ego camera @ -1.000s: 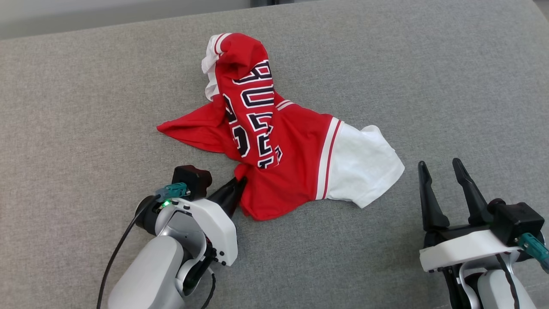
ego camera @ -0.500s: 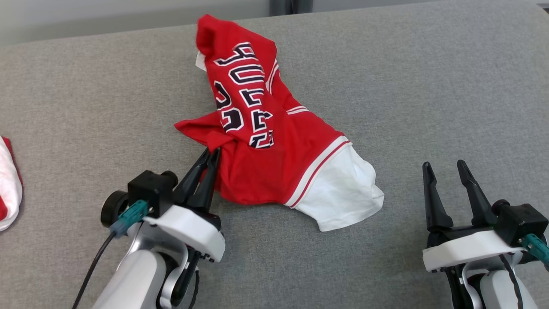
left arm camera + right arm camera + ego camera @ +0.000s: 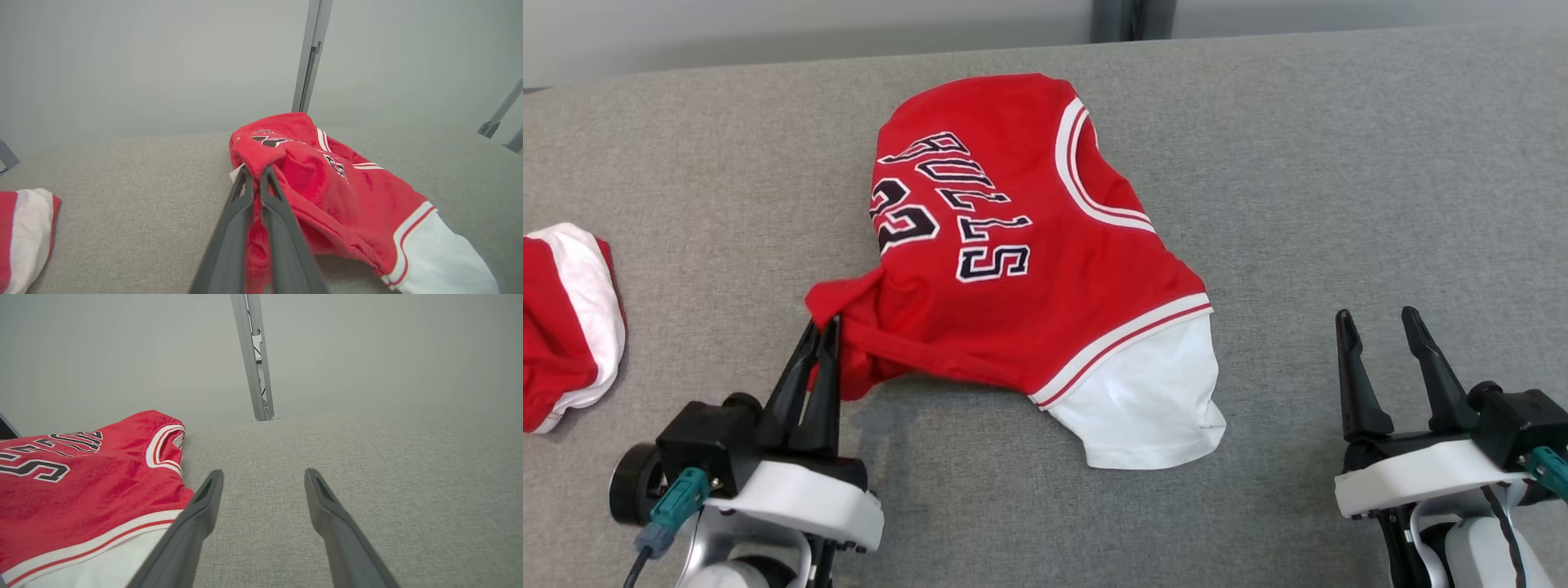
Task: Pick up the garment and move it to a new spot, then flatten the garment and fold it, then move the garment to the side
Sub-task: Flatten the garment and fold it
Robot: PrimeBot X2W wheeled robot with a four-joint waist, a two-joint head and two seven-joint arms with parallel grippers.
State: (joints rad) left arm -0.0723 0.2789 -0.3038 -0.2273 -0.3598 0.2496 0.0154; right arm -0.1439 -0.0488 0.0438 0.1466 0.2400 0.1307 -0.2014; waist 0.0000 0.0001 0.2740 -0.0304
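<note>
1. Our left gripper [image 3: 820, 328] pinches a red fold at the garment's [image 3: 1013, 269] nearest corner, fingers pressed together.
2. From that pinch the garment lies ahead and rightward on the grey surface [image 3: 1339, 163], its long axis running from the near white end [image 3: 1143, 408] away.
3. Our right gripper [image 3: 1377, 317] stands spread and empty, well right of the white end; the left arm is nearer.

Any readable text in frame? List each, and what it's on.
"BULLS": black white-edged letters on the red jersey, sideways in the head view, broken by folds; likely reading.
"2" plus a second digit too creased to read: beside them, same jersey.
On the other garment: none visible.
</note>
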